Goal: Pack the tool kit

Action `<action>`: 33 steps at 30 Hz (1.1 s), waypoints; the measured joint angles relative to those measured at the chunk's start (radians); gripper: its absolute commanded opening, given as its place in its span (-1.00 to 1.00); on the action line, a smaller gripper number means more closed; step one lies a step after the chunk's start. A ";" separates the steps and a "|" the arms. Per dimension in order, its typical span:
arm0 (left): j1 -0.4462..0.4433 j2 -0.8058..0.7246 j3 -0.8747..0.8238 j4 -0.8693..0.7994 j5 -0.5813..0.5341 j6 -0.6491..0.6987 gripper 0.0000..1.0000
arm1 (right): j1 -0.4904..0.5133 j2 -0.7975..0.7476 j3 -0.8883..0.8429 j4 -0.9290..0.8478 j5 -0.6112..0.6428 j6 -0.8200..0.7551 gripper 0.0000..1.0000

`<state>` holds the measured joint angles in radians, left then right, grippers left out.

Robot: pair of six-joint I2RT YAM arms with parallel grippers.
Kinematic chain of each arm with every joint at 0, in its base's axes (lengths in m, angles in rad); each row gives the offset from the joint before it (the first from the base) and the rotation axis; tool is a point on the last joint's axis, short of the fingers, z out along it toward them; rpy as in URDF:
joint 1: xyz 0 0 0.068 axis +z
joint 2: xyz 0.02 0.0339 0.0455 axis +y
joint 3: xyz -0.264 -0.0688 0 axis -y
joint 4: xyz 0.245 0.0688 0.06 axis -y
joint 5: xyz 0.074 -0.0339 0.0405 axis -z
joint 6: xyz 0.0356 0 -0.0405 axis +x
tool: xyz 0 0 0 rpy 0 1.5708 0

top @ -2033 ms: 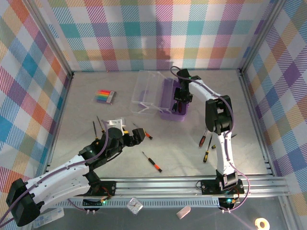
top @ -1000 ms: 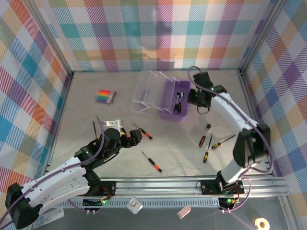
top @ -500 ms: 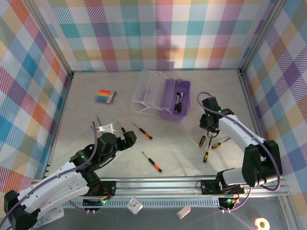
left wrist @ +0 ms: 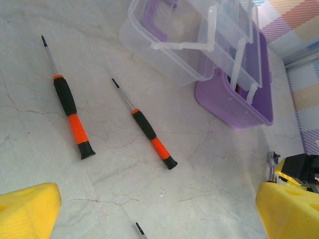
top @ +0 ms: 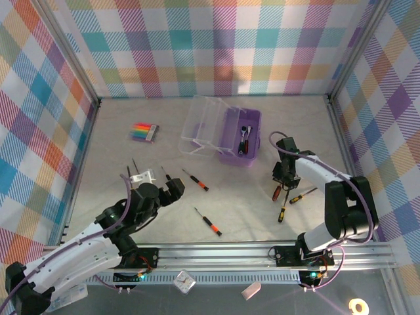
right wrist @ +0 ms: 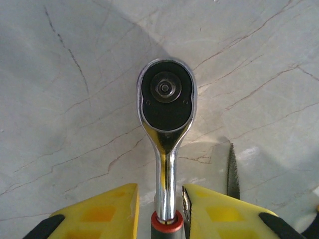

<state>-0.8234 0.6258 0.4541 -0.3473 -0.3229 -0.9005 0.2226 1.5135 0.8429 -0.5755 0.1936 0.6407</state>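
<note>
- The step in hand looks to be the pick-up of a chrome ratchet wrench with a black head insert and a red collar. It lies flat on the pale marbled surface.
- The right hand is down over this wrench. Its yellow fingers stand narrowly apart and straddle the shank at the red collar. Bare surface shows between the shank and the finger on one side, so I judge the grip not yet made.
- The small rectangular purple plastic box stands beyond the right hand and off to its left, apart from it. Its clear hinged lid is swung open on the side away from that hand, and a second chrome ratchet already lies inside.
- Two black-and-yellow-handled screwdrivers lie just beside the right hand, on its near side.
- The left hand hovers with its fingers wide apart, holding nothing. Two black-and-orange-handled screwdrivers lie ahead of it, between it and the box.
- The next move calls for closing squarely on the shank, lifting level, and carrying the wrench to the box. The thin, slick chrome may twist in the grip.
</note>
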 measured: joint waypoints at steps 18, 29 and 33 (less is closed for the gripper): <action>0.000 0.140 0.003 0.119 0.077 0.011 0.99 | -0.031 0.065 -0.005 0.029 -0.050 -0.015 -0.70; 0.000 0.153 0.019 0.122 0.076 0.023 0.99 | -0.032 0.016 -0.021 0.063 -0.085 -0.043 -0.76; 0.000 0.155 0.020 0.122 0.076 0.023 0.99 | -0.022 -0.033 -0.022 0.066 -0.090 -0.047 -0.77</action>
<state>-0.8238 0.7807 0.4744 -0.2256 -0.2470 -0.8772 0.2008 1.4803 0.8207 -0.5091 0.1032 0.5938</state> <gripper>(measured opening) 0.996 0.119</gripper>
